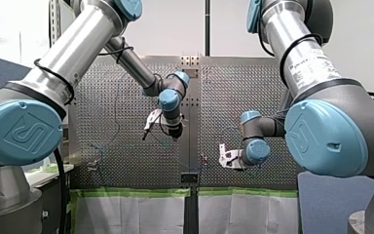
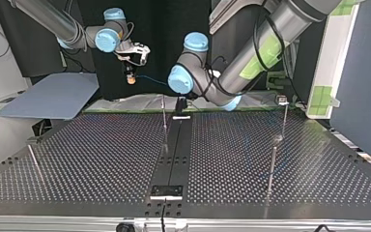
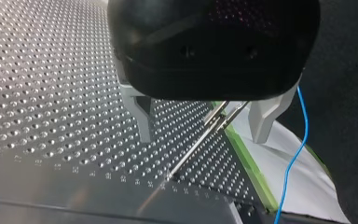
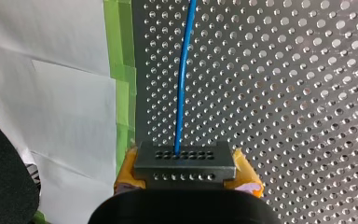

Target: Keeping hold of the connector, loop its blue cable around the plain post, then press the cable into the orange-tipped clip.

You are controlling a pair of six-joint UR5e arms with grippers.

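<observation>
Quick count: two grippers, one connector, one cable. My right gripper [image 4: 185, 169] has its yellow pads [image 4: 127, 170] clamped tight on the grey connector [image 4: 184, 158], held up off the perforated table [image 4: 284, 93] near the green tape [image 4: 121, 70] along its edge. The single blue cable [image 4: 182, 79] runs straight out of the connector over the holes. My left gripper [image 3: 203, 139] has both fingers [image 3: 142, 119] spread wide, with a thin post [image 3: 186, 156] standing between them, clear of both. The cable passes just outside one finger. In the top view I count four thin posts, I think; they're hard to pick out.
</observation>
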